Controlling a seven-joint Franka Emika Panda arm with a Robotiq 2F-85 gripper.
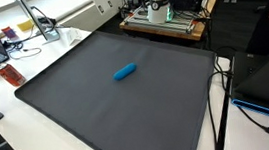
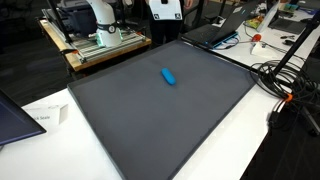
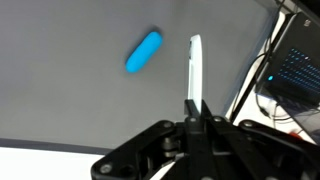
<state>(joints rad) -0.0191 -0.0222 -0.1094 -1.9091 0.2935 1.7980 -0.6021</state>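
Jaws pressed together, gripping a thin white object (wrist view); blue capsule (image 3: 144,52) lies near them on the dark mat (image 3: 60,100).

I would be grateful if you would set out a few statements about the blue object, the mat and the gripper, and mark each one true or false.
1. The blue object lies on the dark grey mat. True.
2. The gripper is holding the blue object. False: in the wrist view the object lies on the mat, apart from the gripper, which holds a thin white object.
3. The gripper's jaws stand wide open. False: they are closed together.
4. Black cables lie on the white surface beside one edge of the mat. True.
5. Two blue objects lie on the mat. False: both exterior views show only one.
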